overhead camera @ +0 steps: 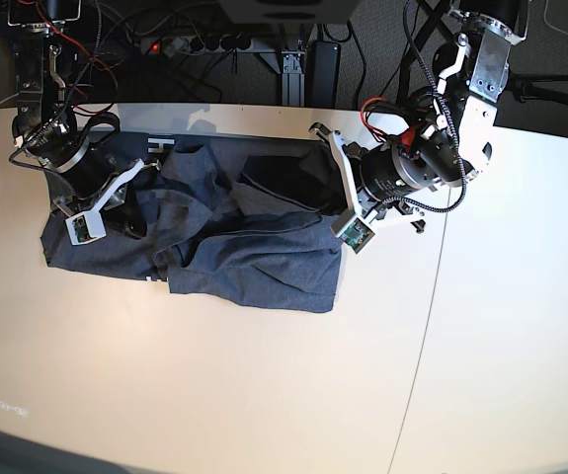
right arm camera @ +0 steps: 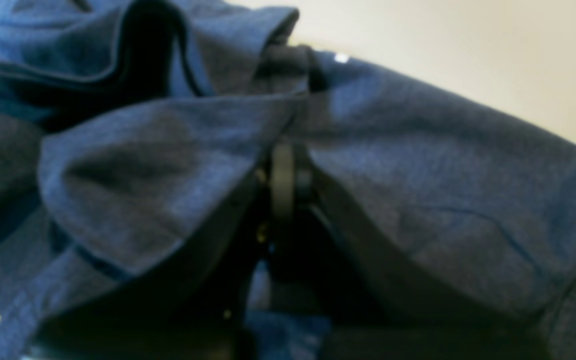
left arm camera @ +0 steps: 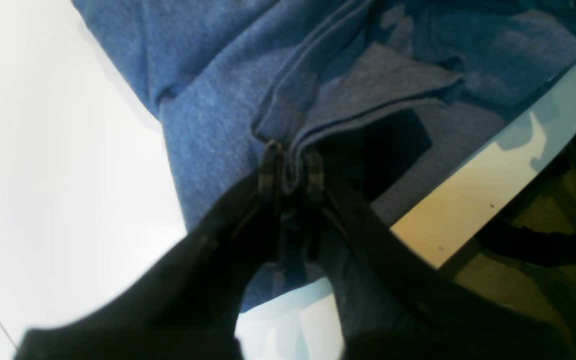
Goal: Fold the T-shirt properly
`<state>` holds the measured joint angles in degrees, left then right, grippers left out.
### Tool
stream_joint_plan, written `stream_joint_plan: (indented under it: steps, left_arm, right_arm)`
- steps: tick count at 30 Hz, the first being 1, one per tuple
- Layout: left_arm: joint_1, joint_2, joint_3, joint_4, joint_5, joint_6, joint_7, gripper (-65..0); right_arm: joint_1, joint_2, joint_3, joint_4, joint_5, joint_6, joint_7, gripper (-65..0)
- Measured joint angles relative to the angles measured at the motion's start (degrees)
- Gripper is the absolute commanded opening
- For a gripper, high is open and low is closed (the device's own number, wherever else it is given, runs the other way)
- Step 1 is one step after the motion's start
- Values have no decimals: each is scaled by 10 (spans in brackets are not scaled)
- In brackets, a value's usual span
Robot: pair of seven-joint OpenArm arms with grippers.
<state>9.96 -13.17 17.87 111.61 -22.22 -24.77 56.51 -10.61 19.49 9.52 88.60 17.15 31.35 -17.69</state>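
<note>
1. In the right wrist view the gripper is soft and out of focus. The right gripper point(right arm camera: 283, 165) shows only as a dark shape, and the T-shirt point(right arm camera: 418, 165) lies beneath and around it, so its closed fingertips show in front of the cloth.
2. In the base view this gripper is above the cloth, with a dark finger in plain sight.
3. In the left wrist view, the left gripper point(left arm camera: 290, 167) has its lower part cut by the bottom edge, and cloth between the tips hides the gap.
4. The white lettering point(overhead camera: 159, 146) is mostly folded under; it is too small to read.
5. Beyond the table point(left arm camera: 468, 200), the floor is dark and unclear.
</note>
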Motion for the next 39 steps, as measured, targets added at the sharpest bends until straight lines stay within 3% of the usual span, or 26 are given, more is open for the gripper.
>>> stream_joint_plan:
  steps: [1, 4, 12, 15, 18, 23, 27, 37, 38, 39]
  left_arm:
    - [0, 0, 0, 0, 0, -12, 0, -650]
    - [0, 0, 0, 0, -4, -32, 0, -650]
    - [-33, 2, 0, 0, -15, -34, -9, -650]
    - [-31, 28, 0, 0, -48, -45, 13, -650]
    - [-23, 51, 35, 0, -85, -76, 17, -650]
    - [-22, 82, 130, 0, -67, -78, 19, -650]
    - [-25, 87, 182, 0, -35, -79, 20, -650]
    - [-27, 87, 204, 0, -23, -79, 20, -650]
    - [-27, 87, 204, 0, -22, -79, 20, -641]
    - [-27, 87, 204, 0, -22, -78, 20, -554]
  right_arm:
    - [0, 0, 0, 0, 0, 0, 0, -650]
    - [0, 0, 0, 0, 0, 0, 0, -650]
    - [0, 0, 0, 0, 0, 0, 0, -650]
    - [0, 0, 0, 0, 0, 0, 0, -650]
    - [0, 0, 0, 0, 0, 0, -2, -650]
    - [0, 0, 0, 0, 0, 0, -2, -650]
    - [0, 0, 0, 0, 0, 0, -2, -650]
    - [0, 0, 0, 0, 0, 0, -2, -650]
    - [0, 0, 0, 0, 0, 0, -2, -650]
    - [0, 0, 0, 0, 0, 0, -2, -650]
